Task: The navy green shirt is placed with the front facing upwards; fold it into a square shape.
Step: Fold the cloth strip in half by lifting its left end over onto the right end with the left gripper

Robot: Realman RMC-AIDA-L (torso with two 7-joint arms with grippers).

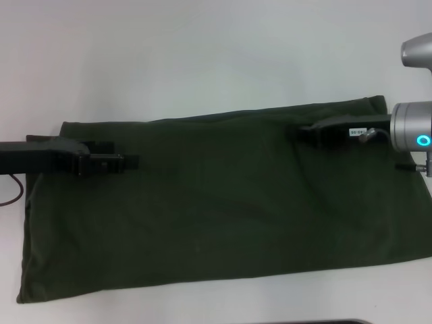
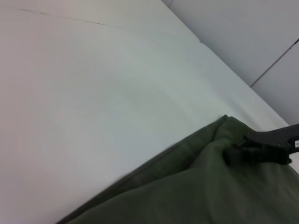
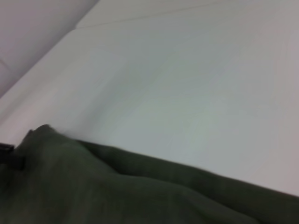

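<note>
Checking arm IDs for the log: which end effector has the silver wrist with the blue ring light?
The right end effector, over the shirt's right part. Its wrist is silver with a glowing blue ring; the left end effector, over the shirt's left part, is all black.

Table mostly open; shirt and both grippers take the middle band.
White table (image 1: 202, 54) is bare on the far side and along a thin near strip. The navy green shirt (image 1: 223, 202) lies flat across the middle, left to right. Left gripper (image 1: 128, 162) sits over its left part, right gripper (image 1: 307, 129) over its right part.
</note>
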